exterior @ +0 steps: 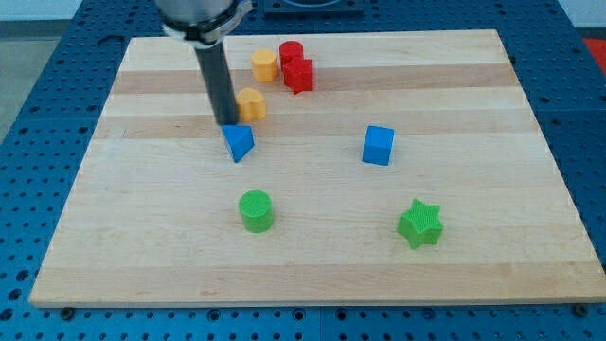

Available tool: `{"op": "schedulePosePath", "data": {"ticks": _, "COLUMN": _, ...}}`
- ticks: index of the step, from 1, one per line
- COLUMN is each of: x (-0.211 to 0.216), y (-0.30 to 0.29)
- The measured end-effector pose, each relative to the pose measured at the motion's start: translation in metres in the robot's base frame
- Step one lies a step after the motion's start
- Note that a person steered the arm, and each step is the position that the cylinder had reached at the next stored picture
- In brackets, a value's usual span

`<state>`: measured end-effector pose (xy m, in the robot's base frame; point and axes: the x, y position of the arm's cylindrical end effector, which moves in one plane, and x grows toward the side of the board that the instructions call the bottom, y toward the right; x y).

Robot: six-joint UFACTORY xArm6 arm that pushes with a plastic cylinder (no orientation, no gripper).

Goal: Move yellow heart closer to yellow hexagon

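The yellow heart lies on the wooden board a short way below the yellow hexagon, which stands near the view's top. My tip is down on the board just left of the yellow heart and slightly below it, right above the blue triangular block. The rod hides the heart's left edge, so I cannot tell whether they touch.
A red cylinder and a red block stand right next to the yellow hexagon. A blue cube sits at the right middle. A green cylinder and a green star are lower down.
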<state>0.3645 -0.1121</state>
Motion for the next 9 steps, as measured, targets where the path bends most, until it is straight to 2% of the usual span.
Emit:
{"op": "schedulePosePath", "data": {"ticks": 1, "x": -0.028, "y": 0.025}}
{"op": "schedulePosePath", "data": {"ticks": 4, "x": -0.001, "y": 0.028}}
{"op": "schedulePosePath", "data": {"ticks": 5, "x": 0.003, "y": 0.048}}
{"op": "schedulePosePath", "data": {"ticks": 8, "x": -0.039, "y": 0.048}}
{"op": "schedulePosePath", "data": {"ticks": 9, "x": -0.041, "y": 0.048}}
